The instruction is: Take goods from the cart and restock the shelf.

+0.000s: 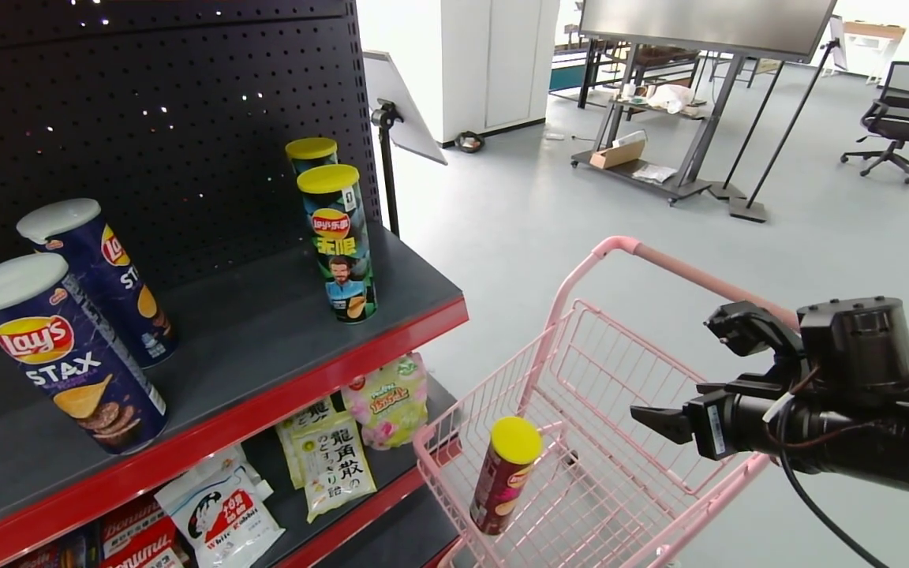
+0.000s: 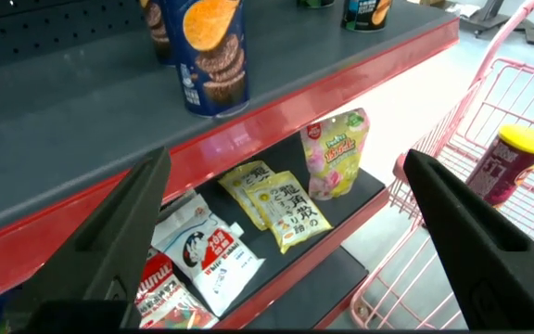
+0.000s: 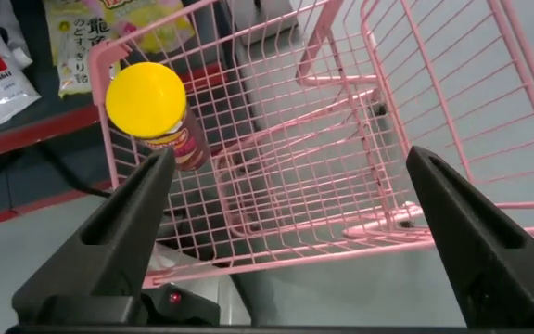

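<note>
Head camera looks down over shelf point(image 1: 249, 339) and pink cart point(image 1: 614, 245); left wrist camera faces the shelf closely; right wrist camera looks straight into the cart; all three share the cart.

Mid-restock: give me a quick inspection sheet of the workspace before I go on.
Surface: top shelf dark, red-edged, free space between cans.
Job's things: two blue chip cans and two yellow-lidded dark cans upright on it; one maroon chip can standing in pink cart.
Clutter: snack bags on lower shelf.
Grippers: left gripper open, facing the shelf; right gripper open above cart.
Cables: black cable along right arm.
Surroundings: screen stand, office chair, grey floor.
</note>
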Available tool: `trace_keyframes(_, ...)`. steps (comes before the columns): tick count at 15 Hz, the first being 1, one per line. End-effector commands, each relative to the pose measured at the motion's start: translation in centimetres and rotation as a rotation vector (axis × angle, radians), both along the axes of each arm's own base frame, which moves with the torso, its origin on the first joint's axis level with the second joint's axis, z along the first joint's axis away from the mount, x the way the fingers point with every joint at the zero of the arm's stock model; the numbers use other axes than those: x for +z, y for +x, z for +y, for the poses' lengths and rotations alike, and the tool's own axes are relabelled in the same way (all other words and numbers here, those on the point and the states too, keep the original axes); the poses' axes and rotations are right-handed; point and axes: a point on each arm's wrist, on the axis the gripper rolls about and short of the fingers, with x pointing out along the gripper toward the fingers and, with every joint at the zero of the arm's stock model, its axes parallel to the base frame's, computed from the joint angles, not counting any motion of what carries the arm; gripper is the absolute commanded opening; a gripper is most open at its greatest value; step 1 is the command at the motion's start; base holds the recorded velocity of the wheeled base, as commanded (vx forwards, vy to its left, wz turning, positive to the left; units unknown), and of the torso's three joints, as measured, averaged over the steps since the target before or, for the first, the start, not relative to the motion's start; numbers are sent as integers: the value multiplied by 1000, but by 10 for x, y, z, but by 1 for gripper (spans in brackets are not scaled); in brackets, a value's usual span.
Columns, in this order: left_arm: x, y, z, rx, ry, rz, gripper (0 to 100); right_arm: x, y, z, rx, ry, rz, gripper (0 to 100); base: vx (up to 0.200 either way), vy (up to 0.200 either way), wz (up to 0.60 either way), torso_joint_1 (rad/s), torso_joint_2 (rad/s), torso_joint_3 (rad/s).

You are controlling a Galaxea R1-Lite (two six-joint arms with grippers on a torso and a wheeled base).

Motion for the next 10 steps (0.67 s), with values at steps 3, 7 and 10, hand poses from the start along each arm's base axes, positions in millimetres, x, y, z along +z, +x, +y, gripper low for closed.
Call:
trace_keyframes(3,0,0,0,1,0,2,100,-12,5,15,47,-3,-4,100,0,0,0,-149,349,204)
trace_keyframes(7,0,0,0,1,0,0,100,-15,9,25,72,-6,-5,100,0,0,0,-145,361,216)
trace_keyframes(10,0,0,0,1,0,2,100,-18,11,36,107,-8,3,100,0,0,0,-142,375,227)
